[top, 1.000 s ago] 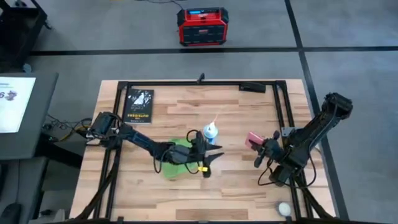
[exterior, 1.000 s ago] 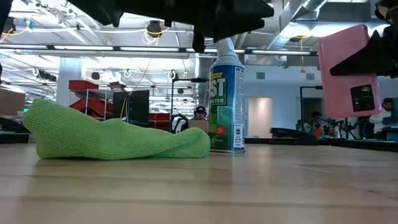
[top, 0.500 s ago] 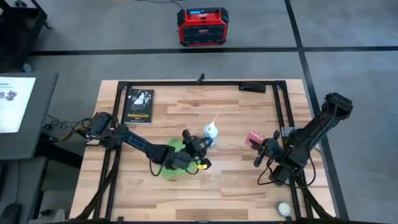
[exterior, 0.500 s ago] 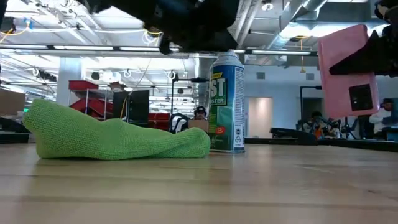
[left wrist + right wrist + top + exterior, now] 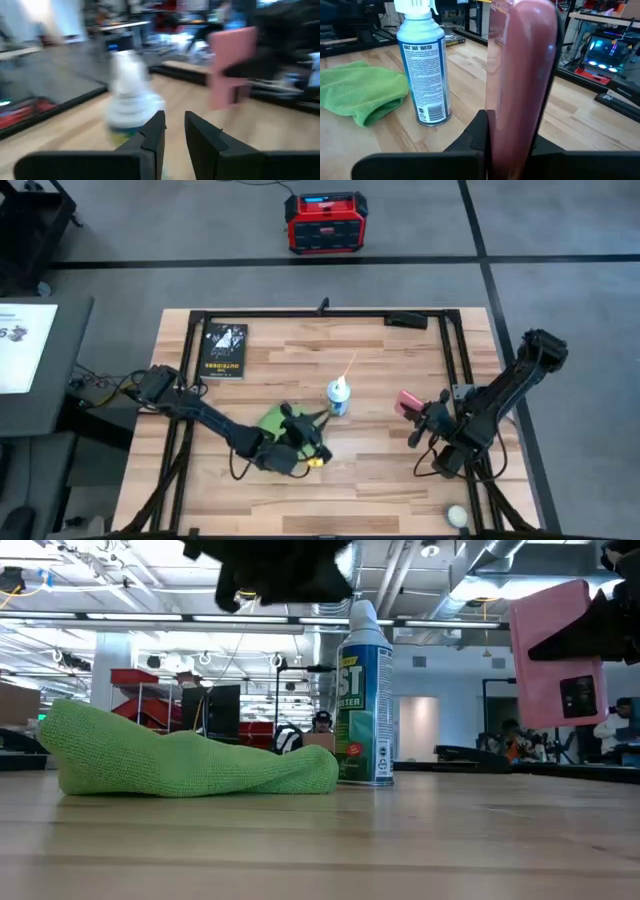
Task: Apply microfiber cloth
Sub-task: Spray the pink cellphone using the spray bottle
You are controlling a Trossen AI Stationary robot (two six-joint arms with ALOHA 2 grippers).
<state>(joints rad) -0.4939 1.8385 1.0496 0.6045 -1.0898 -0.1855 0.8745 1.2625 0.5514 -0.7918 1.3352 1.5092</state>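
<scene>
your left hand [image 5: 303, 442] hangs above the wooden surface [image 5: 380, 360], over the microfiber cloth [image 5: 272, 422], with its fingers [image 5: 152, 137] drawn narrow, only a slim gap between them and nothing held there. the lime-green cloth lies bunched in a low heap on the boards, and from overhead most of it is hidden under the left arm, so only its far edge shows; in the low view it sits flat on the surface with the dark hand in the air above it, not touching. just beside the cloth stands a duster spray can [image 5: 338, 397], upright, with a white cap and a thin straw slanting up from the nozzle; in the low view the cloth's end reaches the foot of the can, though you cannot tell whether they actually touch. your right hand [image 5: 415, 418] is near the right side of the frame, well apart from the cloth, and it grips a pink phone [image 5: 408, 403] held off the surface and standing on edge; the right wrist view shows its rounded pink side clamped between the dark fingers [image 5: 479, 131]. a black book with yellow lettering [image 5: 223, 350] lies flat near the far left corner of the surface. on the floor beyond the surface sits a red and black box-shaped unit [image 5: 325, 222].
</scene>
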